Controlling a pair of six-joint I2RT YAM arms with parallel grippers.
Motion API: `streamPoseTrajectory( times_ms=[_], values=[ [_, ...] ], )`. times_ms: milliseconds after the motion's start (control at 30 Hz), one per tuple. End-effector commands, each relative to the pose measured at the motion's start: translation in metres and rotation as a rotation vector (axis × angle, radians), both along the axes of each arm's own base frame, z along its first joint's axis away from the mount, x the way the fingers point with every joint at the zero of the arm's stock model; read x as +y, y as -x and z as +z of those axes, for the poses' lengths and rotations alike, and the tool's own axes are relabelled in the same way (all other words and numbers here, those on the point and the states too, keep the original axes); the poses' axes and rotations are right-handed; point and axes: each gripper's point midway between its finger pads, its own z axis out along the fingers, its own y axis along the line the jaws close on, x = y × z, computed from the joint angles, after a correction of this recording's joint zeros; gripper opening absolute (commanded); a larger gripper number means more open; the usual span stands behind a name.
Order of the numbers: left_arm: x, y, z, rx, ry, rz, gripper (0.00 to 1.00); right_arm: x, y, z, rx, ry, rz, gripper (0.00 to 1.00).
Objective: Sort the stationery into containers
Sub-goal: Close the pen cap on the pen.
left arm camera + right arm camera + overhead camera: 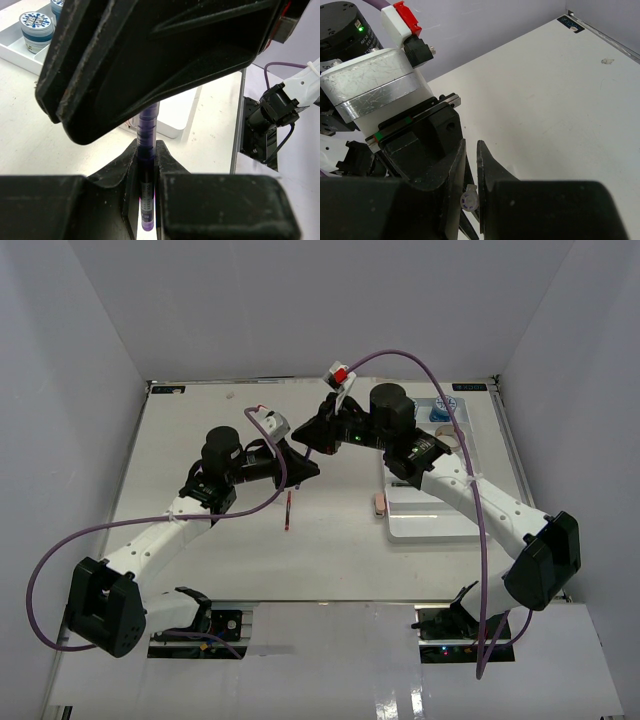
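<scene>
A purple pen (147,142) hangs above the middle of the table with both grippers on it. My left gripper (146,150) is shut on its barrel, and the pen runs up into the black body of my right gripper (150,60). In the right wrist view my right gripper (471,146) is shut on the pen's clear, purple-marked end (469,200), with the left gripper's black fingers (427,150) just beyond. From above, the left gripper (303,468) and right gripper (313,440) meet tip to tip. The white divided tray (430,518) lies at the right, holding a blue-white tub (440,412).
A red pen (288,510) lies on the table below the grippers. A pink eraser-like piece (379,503) sits by the tray's left rim. In the left wrist view a blue-white tub (36,25) stands in the tray (172,117). Purple cables loop over both arms.
</scene>
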Motion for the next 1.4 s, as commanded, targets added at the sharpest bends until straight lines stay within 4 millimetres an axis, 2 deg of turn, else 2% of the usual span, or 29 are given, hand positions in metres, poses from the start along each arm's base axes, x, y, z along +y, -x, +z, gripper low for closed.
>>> streamPoseTrajectory(
  times_ms=[0, 467, 600, 633, 733, 767, 867, 1133, 1367],
  values=[
    [0.015, 0.010, 0.190, -0.543, 0.308, 0.061, 0.00, -0.021, 0.070, -0.153, 0.408, 0.388, 0.173, 0.08],
    [0.012, 0.024, 0.195, -0.579, 0.302, -0.008, 0.00, -0.022, 0.079, -0.174, 0.468, 0.427, 0.230, 0.08],
    [0.009, 0.030, 0.179, -0.562, 0.270, -0.055, 0.00, -0.016, 0.080, -0.159, 0.442, 0.390, 0.257, 0.08],
    [0.006, 0.034, 0.166, -0.545, 0.247, -0.093, 0.00, -0.016, 0.078, -0.153, 0.429, 0.377, 0.256, 0.08],
    [0.005, 0.042, 0.148, -0.528, 0.220, -0.144, 0.00, -0.012, 0.078, -0.134, 0.384, 0.337, 0.272, 0.08],
    [0.004, 0.046, 0.136, -0.510, 0.208, -0.168, 0.00, -0.011, 0.079, -0.130, 0.369, 0.329, 0.287, 0.08],
    [0.005, 0.058, 0.124, -0.501, 0.196, -0.221, 0.00, -0.010, 0.078, -0.120, 0.329, 0.314, 0.305, 0.08],
    [0.007, 0.064, 0.118, -0.503, 0.175, -0.230, 0.00, -0.011, 0.077, -0.115, 0.322, 0.299, 0.328, 0.08],
    [0.008, 0.060, 0.129, -0.522, 0.201, -0.203, 0.00, -0.014, 0.075, -0.122, 0.331, 0.320, 0.322, 0.08]
  ],
)
